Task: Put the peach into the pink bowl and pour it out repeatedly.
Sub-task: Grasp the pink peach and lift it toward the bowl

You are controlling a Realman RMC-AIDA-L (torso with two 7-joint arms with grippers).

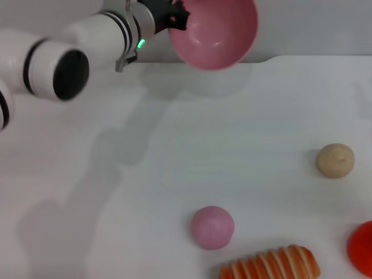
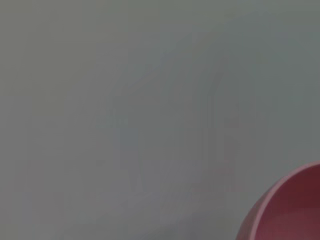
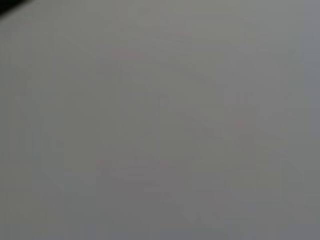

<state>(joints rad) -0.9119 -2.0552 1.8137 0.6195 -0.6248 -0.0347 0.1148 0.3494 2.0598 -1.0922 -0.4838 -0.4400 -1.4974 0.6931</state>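
The left gripper [image 1: 174, 20] held the pink bowl [image 1: 216, 32] by its rim, up in the air over the far side of the white table [image 1: 174, 151]. The bowl was tipped on its side, its open mouth facing the camera, and it looked empty. The peach [image 1: 213, 227] sat on the table, well apart from the bowl, near a striped orange toy [image 1: 270, 264]. A beige ball [image 1: 335, 160] lay off to the right. The right gripper did not show.

your left arm [image 1: 75, 49] is glossy white and tubular, with black rings at its joints, a round black end cap, a small green light, and a black wrist section.
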